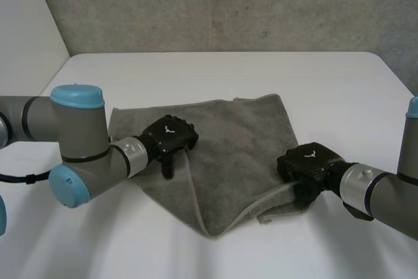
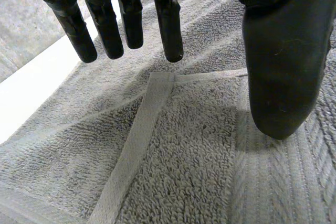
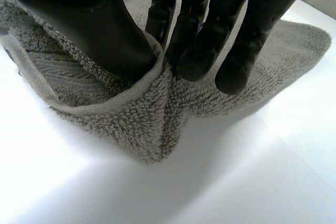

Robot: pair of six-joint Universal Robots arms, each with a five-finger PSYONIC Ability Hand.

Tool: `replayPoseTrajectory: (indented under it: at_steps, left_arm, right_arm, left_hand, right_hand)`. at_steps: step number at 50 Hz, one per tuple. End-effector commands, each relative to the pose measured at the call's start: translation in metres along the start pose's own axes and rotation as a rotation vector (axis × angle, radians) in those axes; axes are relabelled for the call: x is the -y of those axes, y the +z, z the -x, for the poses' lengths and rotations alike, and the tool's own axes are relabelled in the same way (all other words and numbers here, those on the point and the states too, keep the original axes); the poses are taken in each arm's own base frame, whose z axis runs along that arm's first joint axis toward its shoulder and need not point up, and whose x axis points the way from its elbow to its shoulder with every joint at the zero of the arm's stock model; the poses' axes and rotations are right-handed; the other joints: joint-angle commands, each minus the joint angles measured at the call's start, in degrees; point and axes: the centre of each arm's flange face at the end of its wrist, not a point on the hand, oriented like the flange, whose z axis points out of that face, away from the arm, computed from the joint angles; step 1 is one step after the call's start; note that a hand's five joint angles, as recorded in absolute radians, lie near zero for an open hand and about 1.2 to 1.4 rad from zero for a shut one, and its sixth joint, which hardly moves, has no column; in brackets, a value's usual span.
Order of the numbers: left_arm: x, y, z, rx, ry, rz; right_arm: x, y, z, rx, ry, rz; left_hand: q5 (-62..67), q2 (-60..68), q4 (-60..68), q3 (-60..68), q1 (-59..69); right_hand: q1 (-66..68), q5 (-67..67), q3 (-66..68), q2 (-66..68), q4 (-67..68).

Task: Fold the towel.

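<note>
A grey towel lies partly doubled over in the middle of the white surface, one pointed fold reaching toward six o'clock. The left hand is over the towel's nine o'clock side. Its fingers are straight and spread well away from the thumb, holding nothing, with a hemmed corner lying flat just below the fingertips. The right hand is at the towel's three o'clock edge, where its thumb and fingers pinch a raised ridge of cloth.

The towel looks thick, soft and limp. It should be light, and it will probably sag and drag wherever it is unsupported. The hemmed corners and edges look like the firmest places to pinch, one in each hand.
</note>
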Motion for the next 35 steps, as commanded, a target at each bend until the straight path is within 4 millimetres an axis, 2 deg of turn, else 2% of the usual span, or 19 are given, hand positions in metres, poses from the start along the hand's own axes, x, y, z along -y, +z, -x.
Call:
replayPoseTrajectory:
  at_steps: [1, 7, 18, 35]
  left_arm:
    - [0.009, 0.0, 0.004, 0.009, 0.011, -0.025]
    - [0.023, 0.001, 0.008, 0.004, 0.016, -0.018]
    - [0.017, 0.011, 0.013, -0.012, 0.034, 0.142]
    - [0.023, 0.021, 0.01, -0.007, 0.08, 0.118]
  right_arm:
    - [-0.001, 0.0, 0.0, 0.001, 0.0, 0.001]
    - [-0.001, 0.0, 0.001, 0.002, 0.001, 0.002]
    - [-0.003, 0.001, 0.001, 0.004, 0.003, 0.006]
    - [-0.004, 0.002, 0.002, 0.006, 0.003, 0.009]
  left_hand:
    - [-1.31, -2.82, -3.17, -3.05, -2.59]
    - [1.53, 0.02, -0.33, -0.21, 0.25]
    - [2.22, 0.71, 0.36, 0.48, 0.94]
    - [4.57, 3.07, 2.71, 2.83, 3.3]
  right_hand:
    - [4.38, 4.13, 3.75, 7.14, 3.56]
    - [4.38, 4.13, 3.75, 7.14, 3.56]
    - [4.38, 4.13, 3.75, 7.14, 3.56]
    - [4.38, 4.13, 3.75, 7.14, 3.56]
